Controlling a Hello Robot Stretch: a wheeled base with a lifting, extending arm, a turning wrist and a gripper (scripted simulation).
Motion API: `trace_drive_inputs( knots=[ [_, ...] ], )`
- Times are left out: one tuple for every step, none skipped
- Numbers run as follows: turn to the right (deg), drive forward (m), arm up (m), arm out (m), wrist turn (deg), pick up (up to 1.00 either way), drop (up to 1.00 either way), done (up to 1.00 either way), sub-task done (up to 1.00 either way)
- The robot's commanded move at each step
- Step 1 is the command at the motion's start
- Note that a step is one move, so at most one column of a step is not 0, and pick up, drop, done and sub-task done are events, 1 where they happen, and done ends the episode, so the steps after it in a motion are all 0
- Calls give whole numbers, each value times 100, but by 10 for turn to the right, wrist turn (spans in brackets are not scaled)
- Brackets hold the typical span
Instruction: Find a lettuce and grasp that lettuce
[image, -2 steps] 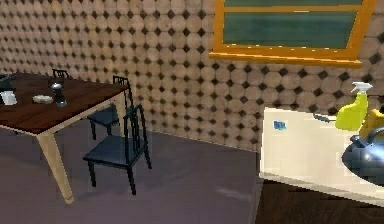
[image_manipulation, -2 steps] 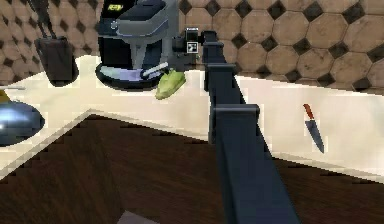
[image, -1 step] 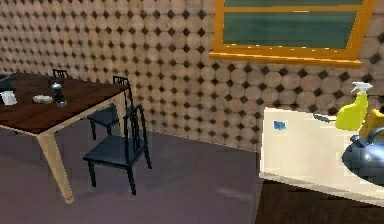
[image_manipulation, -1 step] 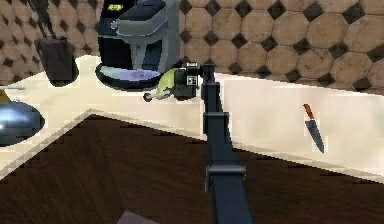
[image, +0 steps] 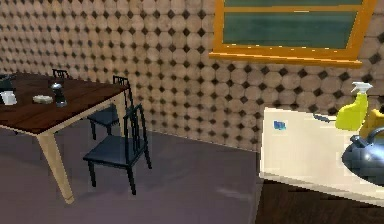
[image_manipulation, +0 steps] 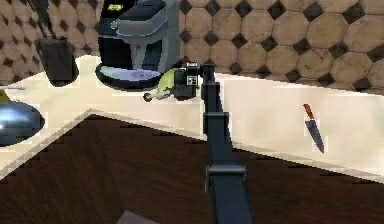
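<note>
The tool (image_manipulation: 166, 87) is pointing at a small green lump (image_manipulation: 156, 96) on the tabletop (image_manipulation: 260, 125).
The green lump, maybe the lettuce, is lying upper middle in the arm side view, below the dark coffee machine (image_manipulation: 140, 40), right at the tool's left tip. I cannot tell if the tool is wide, narrow or holding anything.

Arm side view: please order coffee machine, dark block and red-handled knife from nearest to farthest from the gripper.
From the gripper:
1. coffee machine, just behind it.
2. dark block, far left on the counter.
3. red-handled knife, off to the right.
</note>
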Motion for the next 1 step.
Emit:
trace_drive_inputs(
  knots=[
    [0, 0, 10, 0, 0, 0, 0, 0, 0]
  ],
)
